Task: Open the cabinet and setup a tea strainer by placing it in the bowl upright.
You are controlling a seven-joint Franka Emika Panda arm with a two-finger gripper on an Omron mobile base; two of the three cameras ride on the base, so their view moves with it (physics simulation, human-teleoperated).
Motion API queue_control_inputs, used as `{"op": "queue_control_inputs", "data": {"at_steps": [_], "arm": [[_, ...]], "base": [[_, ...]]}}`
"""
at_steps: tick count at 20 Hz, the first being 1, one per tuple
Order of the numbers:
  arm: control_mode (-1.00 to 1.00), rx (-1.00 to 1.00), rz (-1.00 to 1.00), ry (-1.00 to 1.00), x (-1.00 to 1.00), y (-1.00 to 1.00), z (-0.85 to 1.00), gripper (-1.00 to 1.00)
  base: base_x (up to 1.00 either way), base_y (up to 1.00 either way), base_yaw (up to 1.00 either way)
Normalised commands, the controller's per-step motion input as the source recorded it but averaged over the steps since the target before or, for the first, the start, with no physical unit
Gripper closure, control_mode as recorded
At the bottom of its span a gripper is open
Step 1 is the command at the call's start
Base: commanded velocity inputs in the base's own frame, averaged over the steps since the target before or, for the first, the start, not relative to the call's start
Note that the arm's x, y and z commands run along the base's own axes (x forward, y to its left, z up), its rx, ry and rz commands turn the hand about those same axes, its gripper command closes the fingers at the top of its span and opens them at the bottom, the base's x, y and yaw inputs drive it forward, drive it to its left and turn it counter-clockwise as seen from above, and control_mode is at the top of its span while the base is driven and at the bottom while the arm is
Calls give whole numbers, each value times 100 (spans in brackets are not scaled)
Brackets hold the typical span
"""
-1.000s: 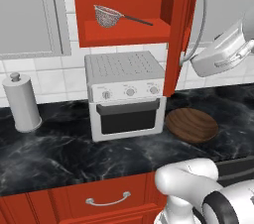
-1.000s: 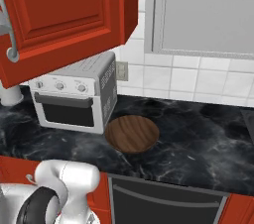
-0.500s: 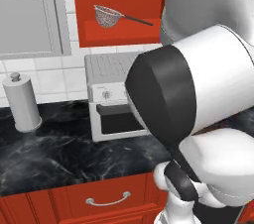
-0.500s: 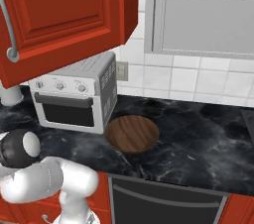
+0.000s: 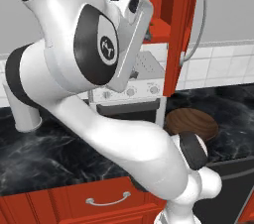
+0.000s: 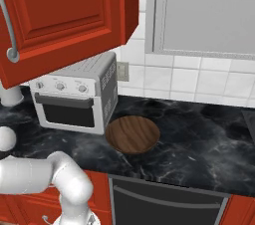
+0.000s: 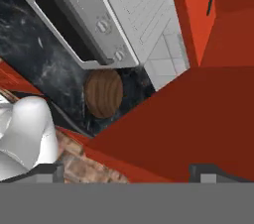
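- The fingers stand well apart in the hand view with nothing between them, so the gripper is open and empty.
- In the left base view the hand is raised high in front of the cabinet, with red panel close ahead of the tips.
- Done: the cabinet is open. Its door is swung out wide, and the long silver handle faces the room.
- Left, as I judge it: reach into the cabinet, take the tea strainer, carry it down and set it upright in the bowl. That is most of the task.
- The arm covers the cabinet's opening in the left base view, so I cannot tell where the tea strainer lies. A thin dark line at the top right of the hand view may be its handle, but that is not certain.
- The bowl is a wide, shallow dish of dark wood, and the right base view shows it empty.
- It sits on the black marble counter, just right of the toaster oven and a little nearer, below the open door.
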Motion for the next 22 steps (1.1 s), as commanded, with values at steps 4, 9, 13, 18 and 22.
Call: {"op": "queue_control_inputs", "data": {"at_steps": [4,9,13,18,22], "arm": [[-100,-40,-16,25,72,0,-41,-100],[-100,-37,-5,15,45,-31,-26,-100],[-100,-43,0,0,37,-35,0,-100],[-100,-25,-1,-3,5,-43,14,-100],[-100,0,-3,-9,0,-80,11,-100]], "base": [[0,0,0],[0,0,0],[0,0,0],[0,0,0],[0,0,0]]}}
